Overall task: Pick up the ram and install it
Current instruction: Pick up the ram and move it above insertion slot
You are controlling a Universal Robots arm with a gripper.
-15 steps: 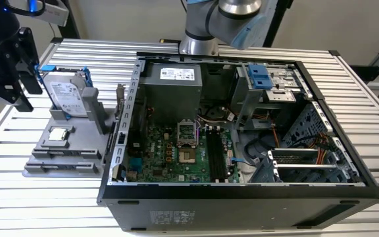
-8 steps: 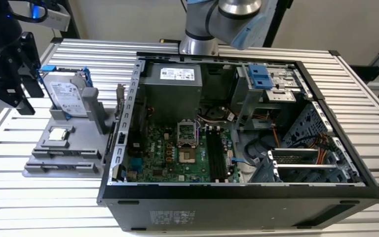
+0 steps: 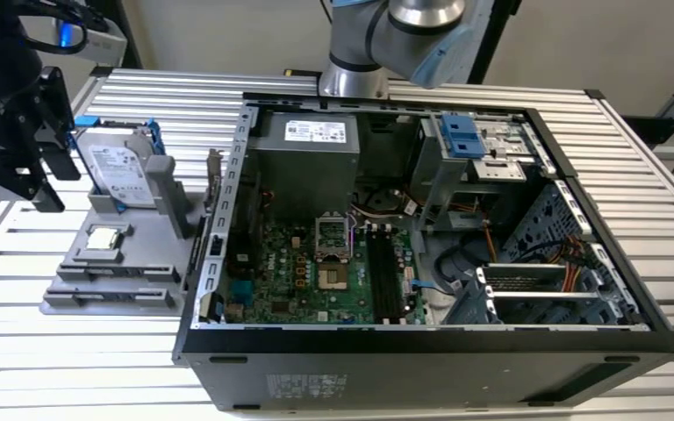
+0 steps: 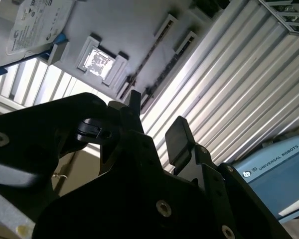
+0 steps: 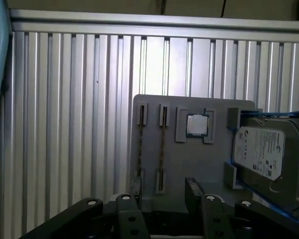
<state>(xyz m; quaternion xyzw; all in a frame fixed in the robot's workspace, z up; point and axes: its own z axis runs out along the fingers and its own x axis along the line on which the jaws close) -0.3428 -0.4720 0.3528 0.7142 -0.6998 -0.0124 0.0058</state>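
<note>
hovering near the ram (image 5: 162,149), the hand (image 5: 163,184) has fingers (image 5: 192,188) spread.

i'm seeing the gripper (image 3: 32,175) hanging at the exterior view's left, well apart from the arm's base (image 3: 353,77), which is standing at the far middle of that view with a grey, blue-capped joint (image 3: 431,26) sitting just above it. in both wrist views the gripper (image 5: 164,191) (image 4: 157,122) is pointing down, and its two black fingers (image 5: 192,188) are standing apart with open space showing between them.
</note>
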